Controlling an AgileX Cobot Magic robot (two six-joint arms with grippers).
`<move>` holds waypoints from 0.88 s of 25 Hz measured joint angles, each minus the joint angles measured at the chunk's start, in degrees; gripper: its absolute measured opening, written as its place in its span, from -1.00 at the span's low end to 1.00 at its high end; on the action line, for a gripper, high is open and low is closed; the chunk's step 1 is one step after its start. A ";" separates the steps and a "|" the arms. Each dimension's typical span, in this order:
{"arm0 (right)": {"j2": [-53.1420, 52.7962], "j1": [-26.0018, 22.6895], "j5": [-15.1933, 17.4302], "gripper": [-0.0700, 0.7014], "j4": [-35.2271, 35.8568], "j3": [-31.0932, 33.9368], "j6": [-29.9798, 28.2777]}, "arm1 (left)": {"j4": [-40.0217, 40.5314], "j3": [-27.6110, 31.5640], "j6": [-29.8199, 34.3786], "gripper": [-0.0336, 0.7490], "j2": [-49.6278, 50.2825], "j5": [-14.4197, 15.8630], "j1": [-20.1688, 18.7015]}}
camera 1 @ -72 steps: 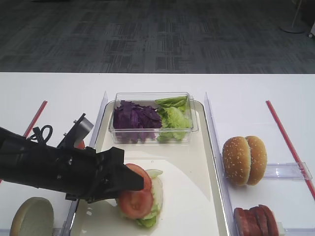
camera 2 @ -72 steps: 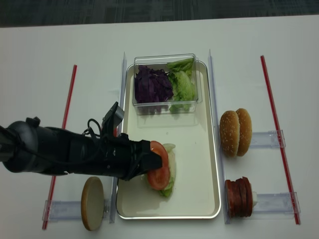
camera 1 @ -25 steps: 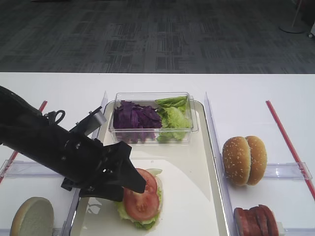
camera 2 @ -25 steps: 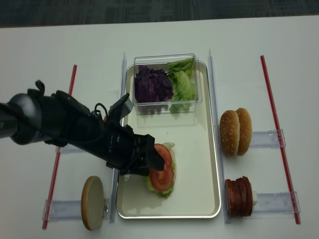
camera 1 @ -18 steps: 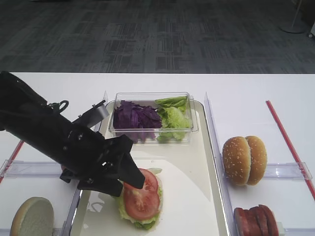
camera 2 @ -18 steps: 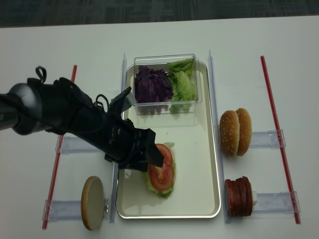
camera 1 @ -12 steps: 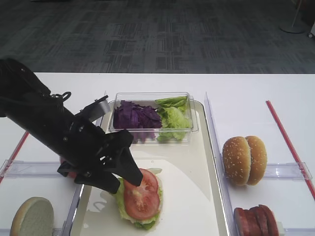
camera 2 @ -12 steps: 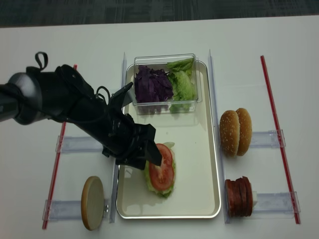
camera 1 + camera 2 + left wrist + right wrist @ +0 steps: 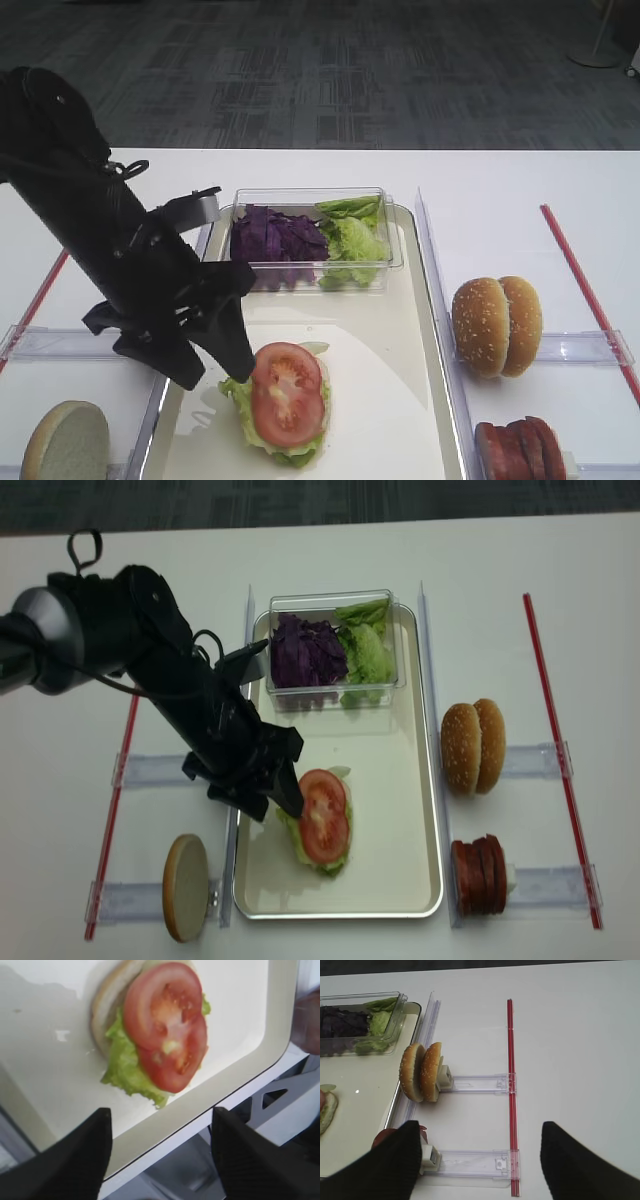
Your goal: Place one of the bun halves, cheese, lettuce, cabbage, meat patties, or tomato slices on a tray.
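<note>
2 tomato slices [image 9: 287,392] overlap lengthwise along the tray [image 9: 400,400].

A clear plastic box [image 9: 310,238] sits at the far end of the tray on the white tabletop [image 9: 500,190], with clear plastic rails [image 9: 475,1082] lying across the surface on both sides. Two thin red strips [image 9: 545,750] run front to back, one well out on each side. Beyond the tabletop lies dark grey patterned carpet [image 9: 330,70].
</note>
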 joint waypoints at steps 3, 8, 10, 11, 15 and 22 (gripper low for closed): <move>0.00 0.00 0.00 0.54 0.00 0.00 0.00 | 5.53 -2.95 -3.82 0.14 0.00 2.43 0.00; 0.00 0.00 0.00 0.54 0.00 0.00 0.00 | 12.41 -8.86 -9.04 0.14 0.00 4.89 0.00; 0.00 0.00 0.00 0.54 0.00 0.00 0.00 | 15.72 -11.10 -11.85 0.14 0.00 5.12 0.00; 0.00 0.00 0.00 0.54 0.00 0.00 0.00 | 17.67 -12.25 -13.20 0.14 0.00 5.24 0.00; 0.00 0.00 0.00 0.54 0.00 0.00 0.00 | 24.05 -15.18 -16.29 0.14 -0.12 5.45 0.00; 0.00 0.00 0.00 0.54 0.00 0.00 0.00 | 34.99 -15.22 -17.11 0.08 -5.13 5.96 0.00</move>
